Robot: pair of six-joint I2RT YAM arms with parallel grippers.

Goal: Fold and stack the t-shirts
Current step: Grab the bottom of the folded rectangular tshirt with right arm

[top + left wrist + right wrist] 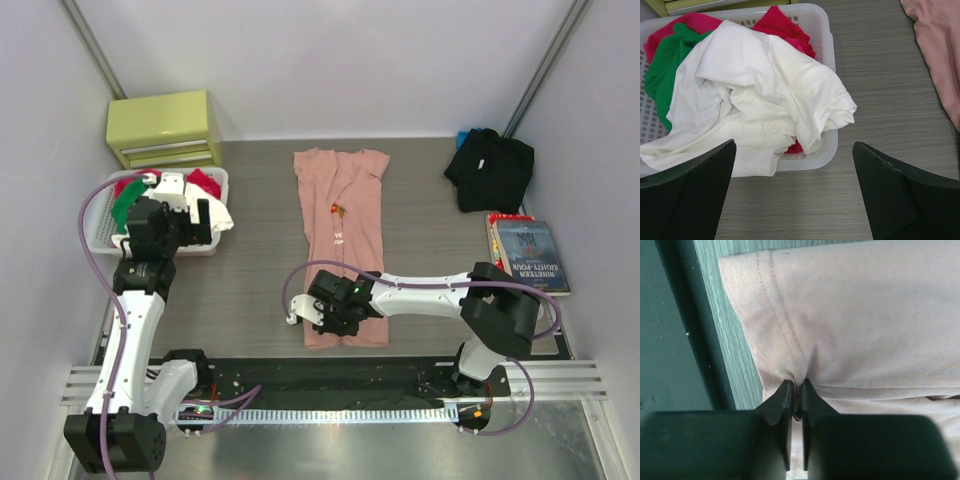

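Salmon-pink t-shirt point(865, 315), middle of hem in right end effector point(796, 389) pinch.

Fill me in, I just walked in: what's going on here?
The right gripper has its jaws pinched on the near hem of the salmon-pink t-shirt, laid out long on the table. The left gripper hangs open above a white basket of clothes. The black t-shirt lies crumpled at the far right.

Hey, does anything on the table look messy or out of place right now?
Two things. The white garment spills over the rim of the basket instead of staying inside. The black t-shirt sits crumpled in a heap at the far right corner, unfolded. The pink t-shirt lies flat.
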